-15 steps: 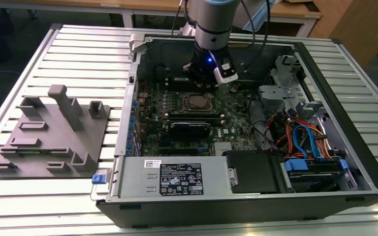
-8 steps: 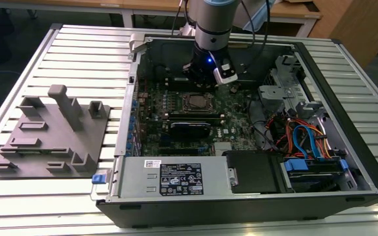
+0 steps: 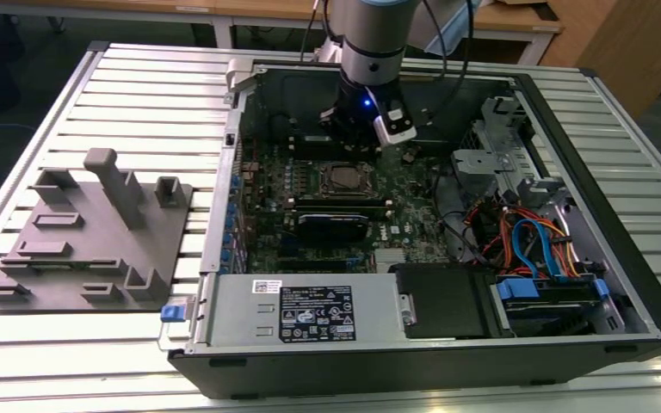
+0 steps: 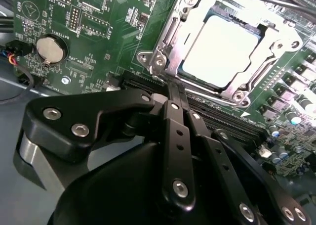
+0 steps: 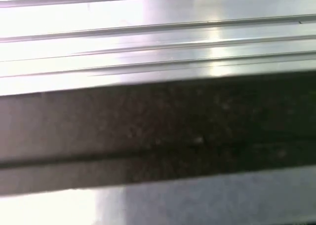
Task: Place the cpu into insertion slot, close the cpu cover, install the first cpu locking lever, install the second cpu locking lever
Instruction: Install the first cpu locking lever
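While pressing its black fingers (image 4: 174,99) flat together with nothing between them, hovering as a clenched gripper (image 4: 175,94) at the middle of the second wrist view, tips just beside the socket's lower corner; sitting seated in its slot at the upper right of that frame, the cpu (image 4: 222,49), pale and glaring; lying down around it, the cpu cover (image 4: 170,34), silvery; showing at the upper left, a coin cell (image 4: 48,49) on the green motherboard (image 4: 98,37); in the exterior view, hanging at upper centre over the open computer case (image 3: 606,215), the arm (image 3: 371,43); resting at the frame's left on the slatted table (image 3: 135,77), a grey fixture (image 3: 89,232).
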Robot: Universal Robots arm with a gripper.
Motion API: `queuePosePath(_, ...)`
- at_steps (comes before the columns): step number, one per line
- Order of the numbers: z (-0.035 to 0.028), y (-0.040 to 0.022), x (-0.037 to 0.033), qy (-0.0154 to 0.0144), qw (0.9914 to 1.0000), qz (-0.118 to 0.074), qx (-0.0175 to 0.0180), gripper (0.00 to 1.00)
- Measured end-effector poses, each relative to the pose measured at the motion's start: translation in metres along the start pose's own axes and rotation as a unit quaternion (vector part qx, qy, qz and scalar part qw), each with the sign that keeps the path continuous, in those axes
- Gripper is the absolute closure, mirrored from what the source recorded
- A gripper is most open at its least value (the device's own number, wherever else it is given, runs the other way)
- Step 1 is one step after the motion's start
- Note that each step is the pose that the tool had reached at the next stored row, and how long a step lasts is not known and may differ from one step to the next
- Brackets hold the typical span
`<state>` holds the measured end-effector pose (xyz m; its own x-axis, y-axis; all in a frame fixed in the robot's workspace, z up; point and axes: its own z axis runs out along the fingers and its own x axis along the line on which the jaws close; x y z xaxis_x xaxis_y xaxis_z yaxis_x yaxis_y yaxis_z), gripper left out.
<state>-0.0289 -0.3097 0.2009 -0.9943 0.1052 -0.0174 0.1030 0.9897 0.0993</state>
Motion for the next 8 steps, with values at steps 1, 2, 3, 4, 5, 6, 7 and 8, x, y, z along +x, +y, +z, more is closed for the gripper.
queuePosePath(1, -0.0006, 0.0001, 0.0000, 0.0000, 1.00000, 0.000, 0.0000, 0.90)
queuePosePath(2, -0.0007, 0.0001, 0.0000, 0.0000, 1.00000, 0.000, -0.0001, 0.90)
queuePosePath(3, -0.0007, 0.0001, 0.0000, 0.0000, 1.00000, 0.000, -0.0001, 0.90)
queuePosePath(4, -0.0007, 0.0001, 0.0000, -0.0001, 1.00000, 0.000, -0.0001, 0.90)
queuePosePath(5, -0.0008, 0.0001, 0.0000, 0.0000, 1.00000, 0.000, 0.0002, 0.90)
queuePosePath(6, -0.0010, -0.0004, -0.0001, 0.0000, 1.00000, 0.000, 0.0007, 0.90)
queuePosePath(7, -0.0010, -0.0012, -0.0002, 0.0000, 1.00000, 0.000, 0.0011, 0.90)
queuePosePath(8, -0.0010, -0.0023, -0.0003, -0.0001, 1.00000, 0.000, 0.0013, 0.90)
